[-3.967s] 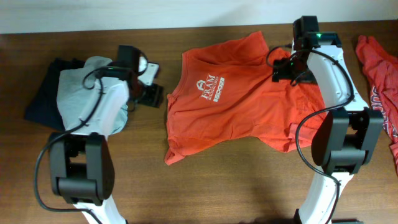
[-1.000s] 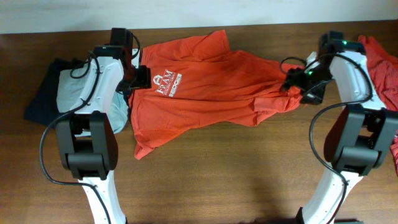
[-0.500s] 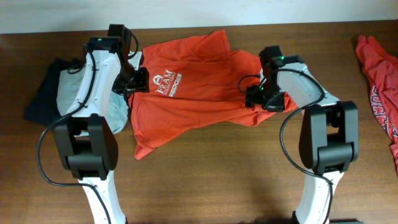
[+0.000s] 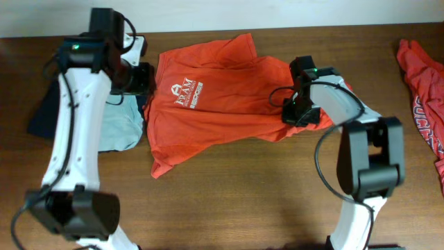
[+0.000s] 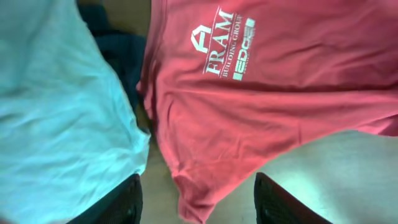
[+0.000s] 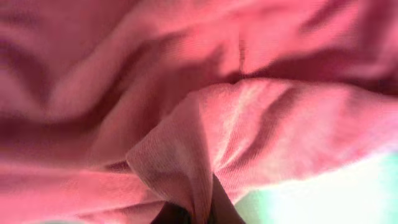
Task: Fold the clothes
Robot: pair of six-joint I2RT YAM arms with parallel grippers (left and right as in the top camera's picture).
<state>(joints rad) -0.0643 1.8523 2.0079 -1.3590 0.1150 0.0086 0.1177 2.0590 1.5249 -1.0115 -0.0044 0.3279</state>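
An orange-red T-shirt (image 4: 222,111) lies spread across the middle of the table, its white lettering (image 4: 187,92) facing up. My left gripper (image 4: 139,78) hovers just off the shirt's left edge. In the left wrist view it (image 5: 198,205) is open, its dark fingers (image 5: 121,202) wide apart above the shirt's lower corner (image 5: 199,186), holding nothing. My right gripper (image 4: 302,111) sits on the shirt's right part, shut on a pinched fold of fabric (image 6: 186,168) that fills the right wrist view. A second orange-red shirt (image 4: 423,90) lies crumpled at the right edge.
A light blue garment (image 4: 114,125) lies on a dark garment (image 4: 45,114) at the left, touching the shirt's left side. The light blue cloth (image 5: 56,124) fills the left of the left wrist view. Bare wooden table (image 4: 229,201) runs along the front.
My right gripper moved left onto the shirt's right part and shut on a fold. My left arm drew back up and left, off the shirt's edge.
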